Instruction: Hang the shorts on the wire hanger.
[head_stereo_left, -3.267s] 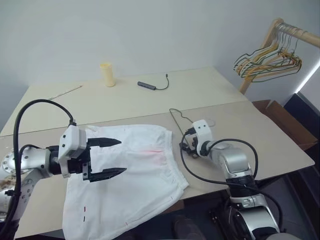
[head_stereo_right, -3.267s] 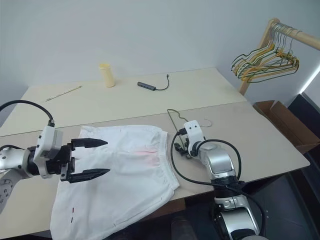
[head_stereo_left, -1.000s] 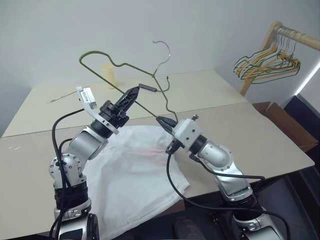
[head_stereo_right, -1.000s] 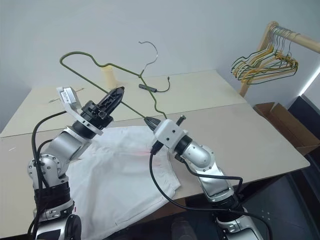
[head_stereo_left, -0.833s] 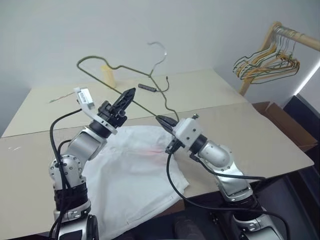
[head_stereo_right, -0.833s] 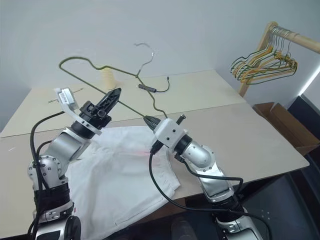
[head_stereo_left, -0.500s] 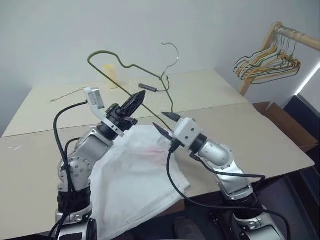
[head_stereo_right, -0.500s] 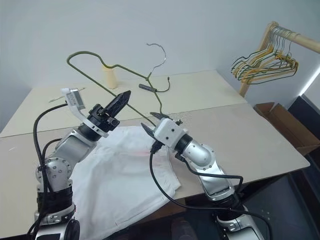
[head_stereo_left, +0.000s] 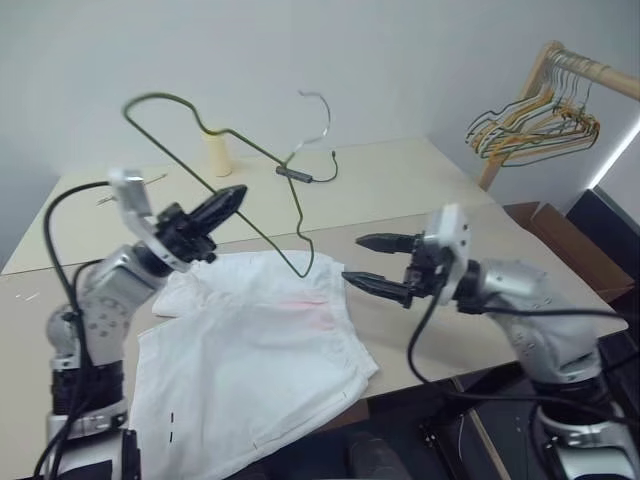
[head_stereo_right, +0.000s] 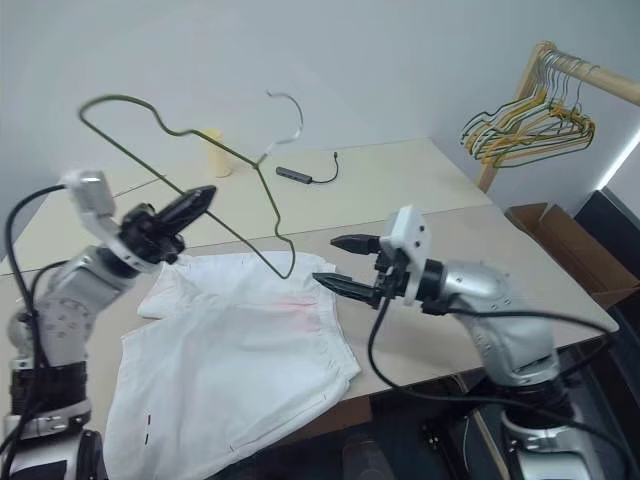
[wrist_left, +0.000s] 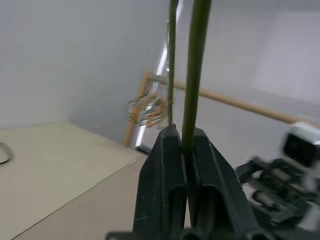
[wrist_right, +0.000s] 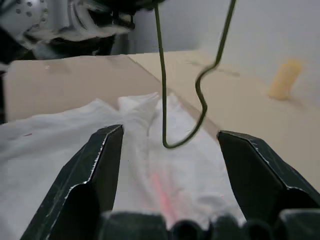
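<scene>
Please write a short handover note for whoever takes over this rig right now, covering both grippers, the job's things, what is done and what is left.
Left gripper: shut on the wire hanger, holding it in the air above the table.
Right gripper: open, empty, beside the hanger's lower corner and clear of it.
The shorts: lying flat on the near edge of the table, one leg hanging slightly over the front edge, untouched by either gripper.
Done: hanger picked up and held by the left gripper alone.
Left: take hold of the shorts and get them onto the hanger.
</scene>
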